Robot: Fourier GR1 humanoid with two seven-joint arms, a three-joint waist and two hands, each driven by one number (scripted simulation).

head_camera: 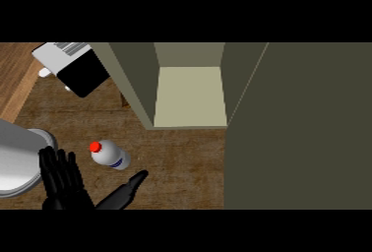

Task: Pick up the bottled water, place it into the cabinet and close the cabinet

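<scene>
The bottled water (110, 155) has a red cap and a blue label band and stands upright on the brown counter at the lower left. My left hand (67, 183) rises from the lower edge just below and left of the bottle, open, with straight fingers to the bottle's left and the thumb (129, 187) stretched out below it. No finger touches the bottle. The cabinet (190, 96) stands open at the top centre, its pale shelf bare. Its door (298, 128) swings out and fills the right side. My right hand does not show.
A white and black toaster-like appliance (73, 66) sits at the top left. A grey rounded bowl or pot (18, 157) lies at the left edge, beside my left hand. Bare counter (181, 167) runs between the bottle and the open door.
</scene>
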